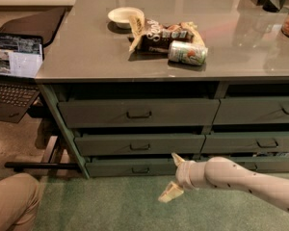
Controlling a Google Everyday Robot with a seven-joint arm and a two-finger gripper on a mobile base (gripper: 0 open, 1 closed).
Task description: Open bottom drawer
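Observation:
The bottom drawer (135, 168) is the lowest, shallowest green front of the left stack, with a small dark centre pull (140, 170). It stands out only slightly, about level with the fronts above. My gripper (172, 176) reaches in from the right on a beige arm (241, 179). It is open and empty, one finger pointing up near the drawer's right end, the other down toward the carpet. It is just right of the pull and in front of the drawer front.
Middle drawer (139, 144) and top drawer (137, 113) sit above it. The right stack (260, 141) is beside it. The counter (86, 47) holds a bowl (124, 16), snack bag (159, 32) and can (188, 53). A laptop (14, 66) and a person's knee (12, 203) are at left.

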